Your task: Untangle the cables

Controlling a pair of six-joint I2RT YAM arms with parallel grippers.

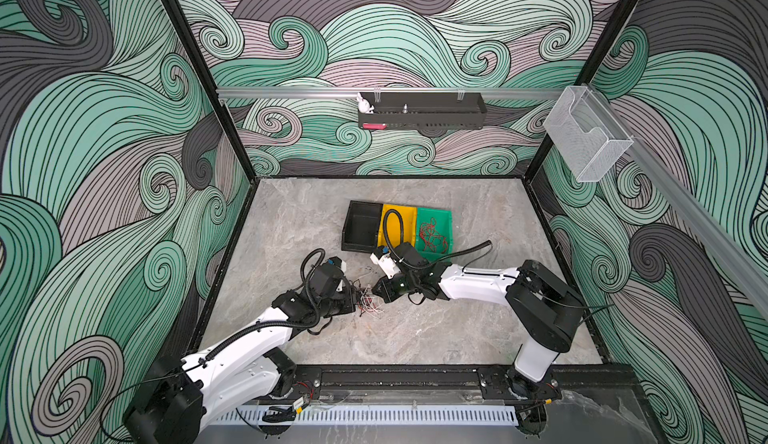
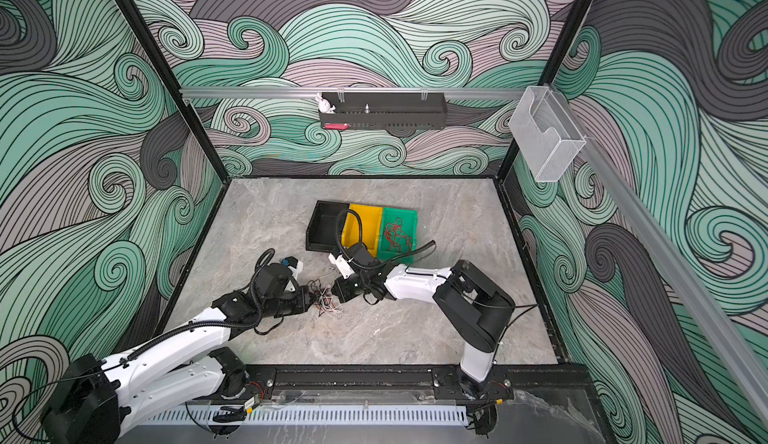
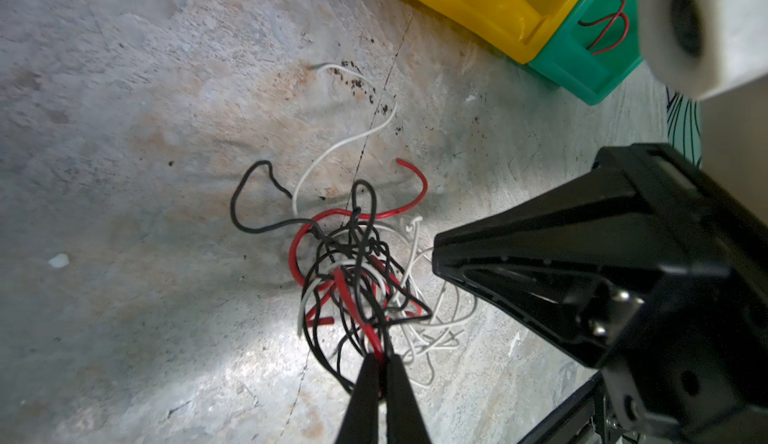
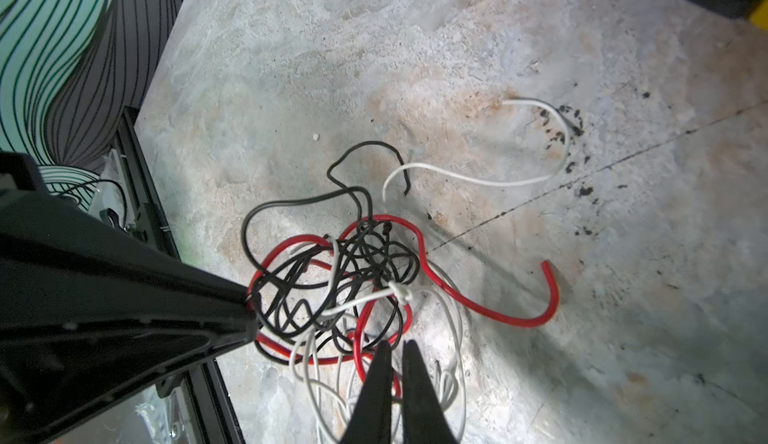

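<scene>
A tangle of thin red, black and white cables (image 1: 368, 302) (image 2: 328, 301) lies on the stone table between my two grippers. In the left wrist view my left gripper (image 3: 380, 356) is shut on a red and a black strand at the edge of the cables (image 3: 353, 263). My right gripper (image 4: 397, 344) is shut over the opposite side of the cables (image 4: 345, 271), with a red strand (image 4: 397, 386) running into the slit between its fingers. Both grippers (image 1: 356, 296) (image 1: 375, 290) nearly meet at the pile. Loose red, white and black ends trail onto the table.
Three bins stand side by side behind the pile: black bin (image 1: 361, 213), yellow bin (image 1: 409, 213), and green bin (image 1: 444, 217) with more red cables (image 1: 432, 236) in it. The right arm's ribbed hose arches over the yellow bin. Patterned walls enclose the table.
</scene>
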